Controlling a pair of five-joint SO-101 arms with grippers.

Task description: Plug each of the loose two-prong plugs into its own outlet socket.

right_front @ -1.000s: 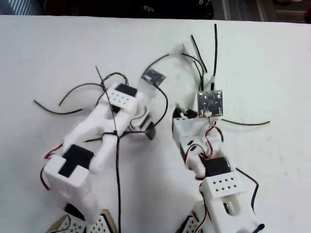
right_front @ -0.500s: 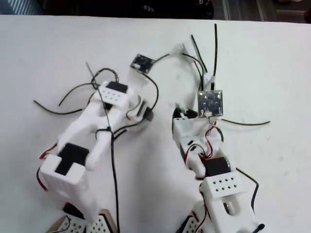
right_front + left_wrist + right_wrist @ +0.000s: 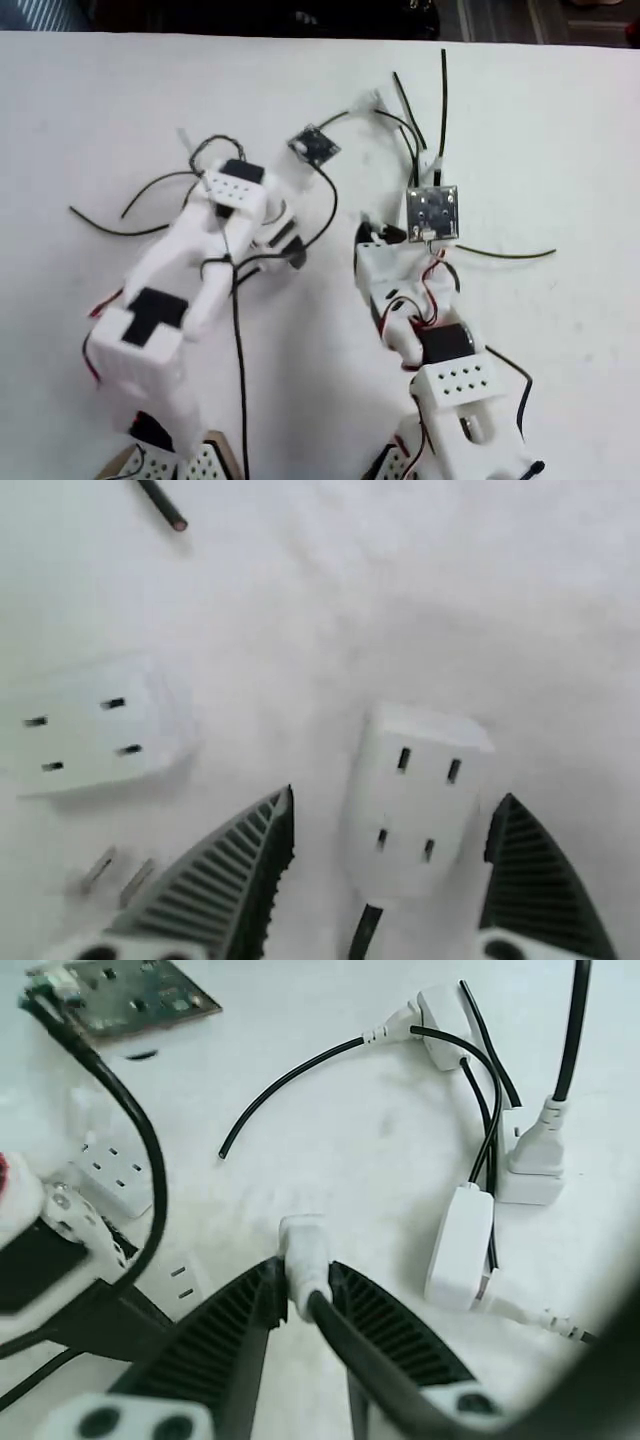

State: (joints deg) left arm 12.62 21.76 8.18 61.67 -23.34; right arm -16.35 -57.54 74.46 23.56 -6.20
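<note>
Left gripper [image 3: 395, 802] hangs low over the table [image 3: 480, 600] with its jaws spread wide. One ribbed finger stands on each side of a white outlet socket [image 3: 420, 770], and neither clearly touches it. A dark cord [image 3: 362, 935] leaves the socket's end nearest the wrist. Outside one finger lies a second outlet block [image 3: 95, 735], with two bare metal prongs [image 3: 118, 872] closer to the wrist on that side. From above, the left arm [image 3: 190, 260] stretches diagonally toward the table's middle, wrist dipped. The right arm [image 3: 420, 300] is folded tighter, its forearm pointing away from its base. The right gripper [image 3: 305, 1270] is clamped on a white two-prong plug [image 3: 300, 1235], whose black lead [image 3: 350, 1345] runs back past the wrist. Beyond its fingertips lies a white adapter [image 3: 460, 1245] among black cables.
</note>
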